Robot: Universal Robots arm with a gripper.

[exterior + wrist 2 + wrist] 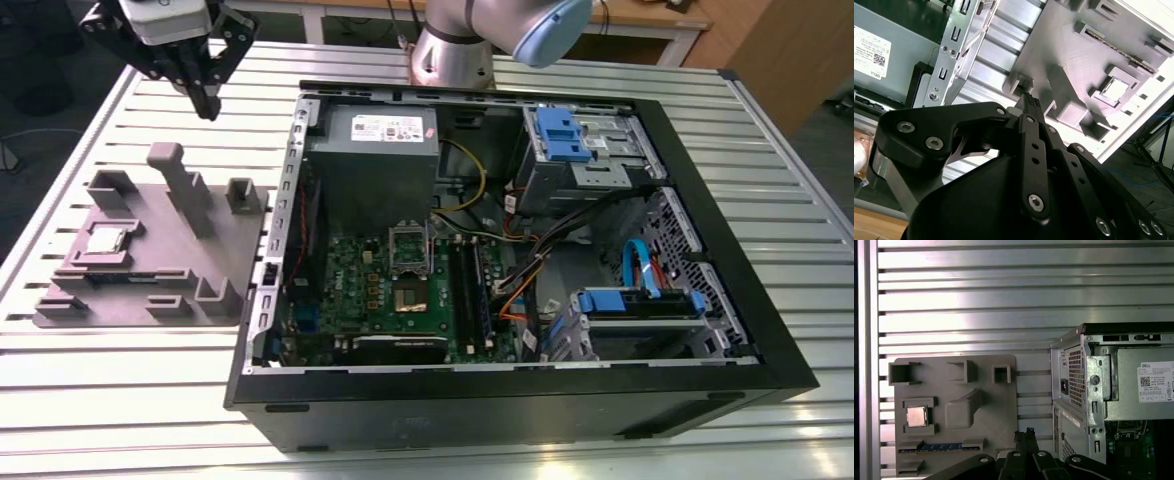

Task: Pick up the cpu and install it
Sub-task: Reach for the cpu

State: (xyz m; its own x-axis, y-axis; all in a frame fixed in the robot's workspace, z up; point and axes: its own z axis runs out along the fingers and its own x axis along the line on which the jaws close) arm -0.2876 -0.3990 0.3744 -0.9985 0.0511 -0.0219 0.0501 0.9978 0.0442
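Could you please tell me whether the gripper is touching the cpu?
Apart: the exterior view shows the gripper well clear of the cpu in the grey tray.

Your count, on one slatted table:
- one open computer case, at the exterior view's right
- one green board inside it
- one grey metal box
- two blue brackets: the far bracket and the near bracket
- one grey tray, at the exterior view's left
- one cpu
- one memory stick
- one gripper
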